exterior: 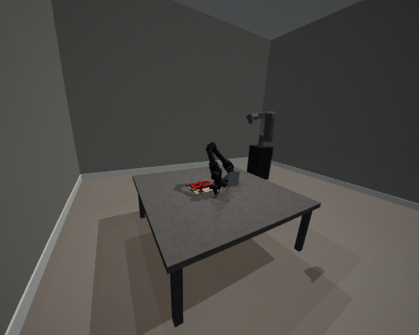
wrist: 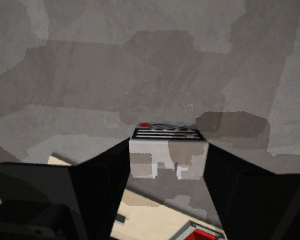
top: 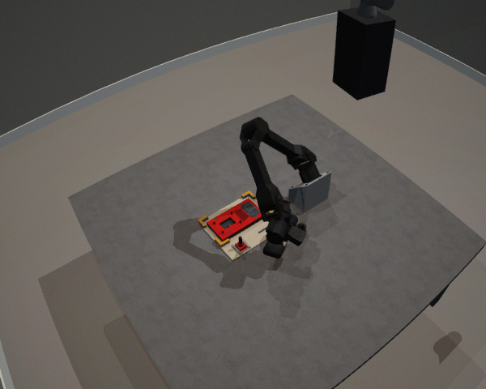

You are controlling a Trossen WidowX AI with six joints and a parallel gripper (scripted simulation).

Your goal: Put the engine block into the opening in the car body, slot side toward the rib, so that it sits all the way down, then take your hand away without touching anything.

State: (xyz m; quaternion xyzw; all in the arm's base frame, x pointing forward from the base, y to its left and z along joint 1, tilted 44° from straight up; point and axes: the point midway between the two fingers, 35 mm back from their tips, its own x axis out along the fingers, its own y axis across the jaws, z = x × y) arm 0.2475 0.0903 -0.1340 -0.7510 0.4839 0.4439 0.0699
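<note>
The car body [top: 233, 228] [exterior: 197, 185] is a flat red plate lying between yellow corner pieces on a pale board. Its square opening [top: 227, 222] shows dark, with nothing standing in it. The rib cannot be made out. My gripper [top: 285, 243] [wrist: 164, 142] is shut on the engine block [wrist: 149, 148], a light grey block with a dark striped, red-spotted face and a notch in its lower edge. The fingers touch its left and right sides. It is held off the car body, above the table beyond the board's front right part. The car body is outside the wrist view.
The pale board [top: 251, 239] [wrist: 152, 217] carries a small red piece [top: 241, 246] [wrist: 202, 235] with an upright black knob, in front of the car body. A grey upright panel [top: 316, 194] [exterior: 233, 179] stands by the arm's base, right of the board.
</note>
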